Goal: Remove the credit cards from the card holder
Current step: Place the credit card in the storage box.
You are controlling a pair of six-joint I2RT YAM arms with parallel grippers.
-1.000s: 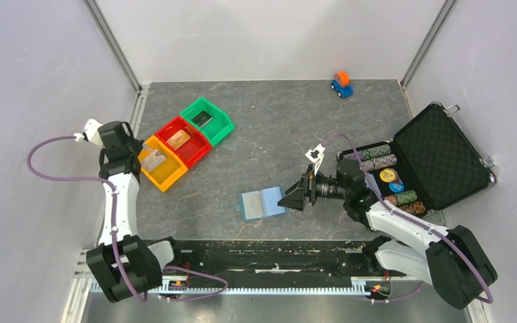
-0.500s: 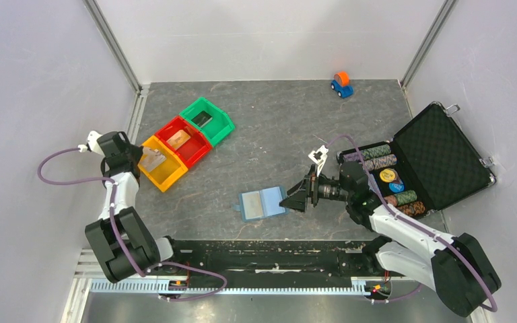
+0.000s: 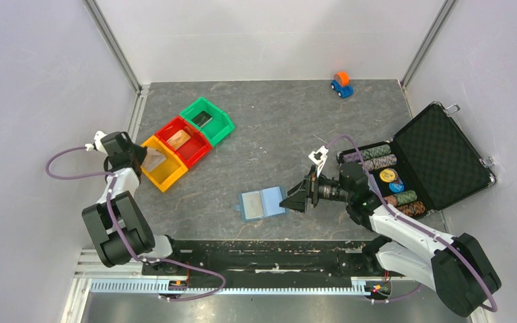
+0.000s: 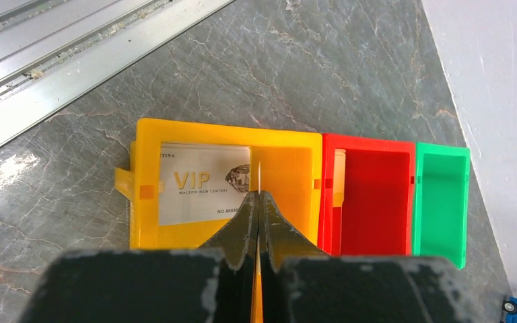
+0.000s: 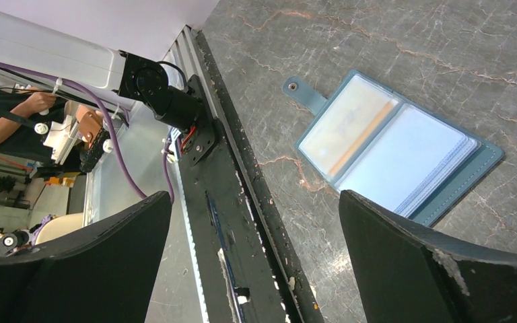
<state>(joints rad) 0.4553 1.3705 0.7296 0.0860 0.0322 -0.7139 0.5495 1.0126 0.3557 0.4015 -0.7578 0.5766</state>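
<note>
**Right arm.** Reaches from its base at the near edge leftward, forearm low and nearly level. The right fingers (image 3: 287, 202) are released, spread wide, tips just beside the right edge of the card holder (image 3: 262, 203); contact cannot be judged.

**Card holder.** Lies open and flat on the surface (image 3: 276, 128), near the front edge, centre. A pale card with a tan stripe shows through the left pocket and whitish cards through the right. No print is legible.

**Left arm.** Folded back on itself, wrist at the left margin. The left fingers (image 4: 257, 202) are clenched together above the yellow bin (image 4: 229, 126).

**Yellow bin.** Holds a whitish card (image 4: 202, 185) reading "VIP" and "MALSON NEW CENTURY". Its number line is cut off by the fingers and its top line reads only "TINA".

**Beyond.** The red bin (image 4: 370, 140) and green bin (image 4: 444, 149) have largely shadowed contents. The black case (image 3: 444, 155) stands open at the right.
</note>
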